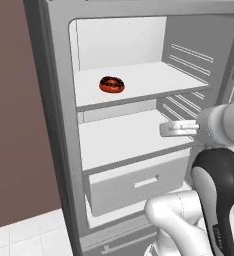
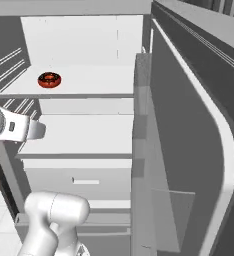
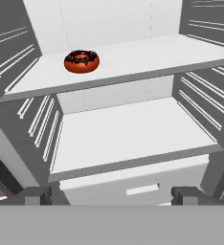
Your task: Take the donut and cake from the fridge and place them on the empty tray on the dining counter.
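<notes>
1. The fridge (image 1: 59, 125) is seen with its door swung wide, so that both white shelves and the bottom drawer (image 1: 134, 185) are exposed to the arm.
2. The donut (image 1: 111, 84) is found lying flat on the upper shelf (image 1: 154, 80), toward its left half and set back from the front edge; nothing is touching it.
3. No cake is made out on either shelf. Whether it lies somewhere hidden cannot be told.
4. The lower shelf (image 3: 128, 134) is seen bare, and the drawer beneath it is closed.
5. The gripper (image 3: 112, 195) is held at about the height of the lower shelf, in front of the fridge opening, well apart from the donut and below it.
6. The fingers (image 3: 37, 195) are spread as wide as they go, and nothing is held between them. This wide stance is judged to be kept ready for a grasp across the donut's ring.
7. The hand is pointed into the compartment, presumably so that the shelves are surveyed before a reach is made.
8. The step in hand is judged to be the approach to the donut. A rise to the upper shelf and a reach inward would be called for, with the shelf's front edge to be cleared.
</notes>
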### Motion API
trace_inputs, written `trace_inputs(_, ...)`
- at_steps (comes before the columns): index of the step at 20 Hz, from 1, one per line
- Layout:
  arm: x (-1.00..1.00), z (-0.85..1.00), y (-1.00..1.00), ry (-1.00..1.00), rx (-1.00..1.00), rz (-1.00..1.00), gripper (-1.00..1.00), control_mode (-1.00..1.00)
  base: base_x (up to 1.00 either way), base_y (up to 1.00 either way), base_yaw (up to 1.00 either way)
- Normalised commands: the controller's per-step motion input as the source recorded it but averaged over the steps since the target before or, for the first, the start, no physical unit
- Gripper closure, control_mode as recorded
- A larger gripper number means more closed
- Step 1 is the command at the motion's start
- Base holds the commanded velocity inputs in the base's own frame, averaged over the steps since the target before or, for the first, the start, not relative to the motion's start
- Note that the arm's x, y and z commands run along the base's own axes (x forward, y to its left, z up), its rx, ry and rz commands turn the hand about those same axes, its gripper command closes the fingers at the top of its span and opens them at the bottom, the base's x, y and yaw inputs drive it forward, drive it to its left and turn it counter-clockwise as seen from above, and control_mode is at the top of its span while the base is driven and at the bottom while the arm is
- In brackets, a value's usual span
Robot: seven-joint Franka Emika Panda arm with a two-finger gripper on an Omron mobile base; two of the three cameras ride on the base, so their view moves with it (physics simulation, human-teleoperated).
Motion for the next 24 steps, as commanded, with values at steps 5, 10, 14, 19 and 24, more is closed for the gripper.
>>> trace_inputs(5, 0.0, 0.0, 0.0, 0.0, 0.0, 0.0, -1.0, 1.0, 1.0, 0.21, 0.09)
trace_inputs(10, 0.0, 0.0, 0.0, 0.0, 0.0, 0.0, -1.0, 1.0, 1.0, -0.09, 0.45)
trace_inputs(14, 0.0, 0.0, 0.0, 0.0, 0.0, 0.0, -1.0, 1.0, 0.96, -0.04, 0.44)
trace_inputs(19, 0.04, 0.2, -0.01, 0.0, 0.0, 0.05, -1.0, -1.0, 0.43, 0.0, 0.13)
trace_inputs(24, -0.07, 0.94, 0.0, 0.0, 0.0, 0.02, -1.0, -1.0, 0.0, 0.0, 0.0)
